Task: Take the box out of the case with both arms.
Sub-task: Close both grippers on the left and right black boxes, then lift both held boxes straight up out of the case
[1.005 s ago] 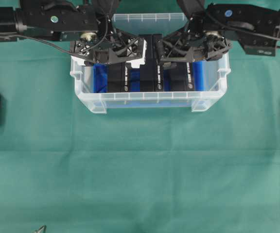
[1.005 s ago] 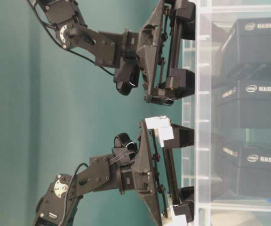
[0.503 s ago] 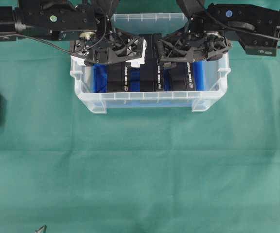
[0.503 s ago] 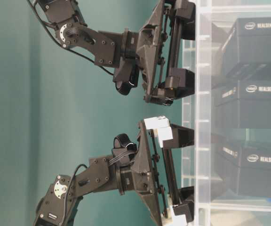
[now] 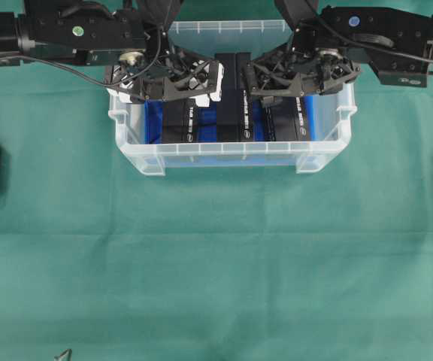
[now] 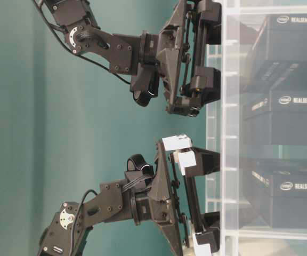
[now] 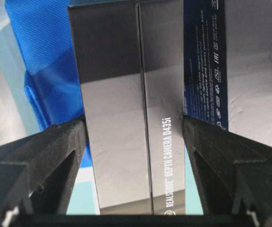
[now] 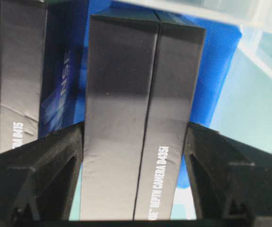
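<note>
at 12 o'clock on table, case (image 5: pixel 231 154) holds upright black boxes. left gripper (image 7: pixel 135 137) pinching left box (image 7: pixel 126 113) across its narrow faces; right gripper (image 8: pixel 135 142) likewise pinching right box (image 8: pixel 131 118). cardboard likely light, stiff, glossy-slick; grip flat sides squarely.

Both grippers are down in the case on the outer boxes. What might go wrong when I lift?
The left gripper and right gripper pinch separate boxes on smooth, glossy sides, so either could slip. The middle box stands between them and may drag upward. The light case might also lift or shift.
</note>
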Robot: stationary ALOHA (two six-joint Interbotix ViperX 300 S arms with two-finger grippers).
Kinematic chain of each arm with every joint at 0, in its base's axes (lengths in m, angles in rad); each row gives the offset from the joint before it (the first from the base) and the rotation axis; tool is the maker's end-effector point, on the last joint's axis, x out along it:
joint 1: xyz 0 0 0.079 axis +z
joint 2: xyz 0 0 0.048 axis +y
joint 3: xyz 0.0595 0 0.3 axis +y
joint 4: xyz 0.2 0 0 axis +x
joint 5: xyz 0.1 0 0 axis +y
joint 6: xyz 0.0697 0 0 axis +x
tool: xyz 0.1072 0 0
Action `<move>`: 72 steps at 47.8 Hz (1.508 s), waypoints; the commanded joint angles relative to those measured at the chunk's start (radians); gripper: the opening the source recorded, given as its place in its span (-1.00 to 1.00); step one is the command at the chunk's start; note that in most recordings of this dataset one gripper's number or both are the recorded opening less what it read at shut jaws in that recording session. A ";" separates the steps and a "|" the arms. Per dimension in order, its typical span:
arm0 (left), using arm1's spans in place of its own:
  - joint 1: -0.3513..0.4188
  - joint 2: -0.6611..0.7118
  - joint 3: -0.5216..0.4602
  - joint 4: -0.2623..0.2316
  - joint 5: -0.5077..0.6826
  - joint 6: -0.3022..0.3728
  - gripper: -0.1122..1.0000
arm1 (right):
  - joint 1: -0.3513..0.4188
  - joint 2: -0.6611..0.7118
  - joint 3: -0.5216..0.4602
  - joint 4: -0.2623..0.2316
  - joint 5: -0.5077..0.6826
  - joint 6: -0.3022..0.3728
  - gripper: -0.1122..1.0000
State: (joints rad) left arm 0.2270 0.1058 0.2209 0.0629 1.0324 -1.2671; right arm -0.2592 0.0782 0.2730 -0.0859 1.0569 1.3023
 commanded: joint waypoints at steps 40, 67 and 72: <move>-0.005 -0.040 -0.074 -0.012 0.097 0.006 0.36 | -0.009 -0.052 -0.025 -0.003 0.040 0.005 0.37; -0.003 -0.103 -0.241 -0.012 0.252 0.005 0.36 | -0.009 -0.097 -0.204 -0.035 0.229 0.009 0.37; -0.005 -0.107 -0.281 -0.012 0.298 0.006 0.36 | -0.011 -0.106 -0.242 -0.043 0.265 0.009 0.37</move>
State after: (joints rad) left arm 0.2255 0.0430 -0.0046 0.0506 1.3054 -1.2594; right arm -0.2654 0.0169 0.0828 -0.1181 1.3023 1.3116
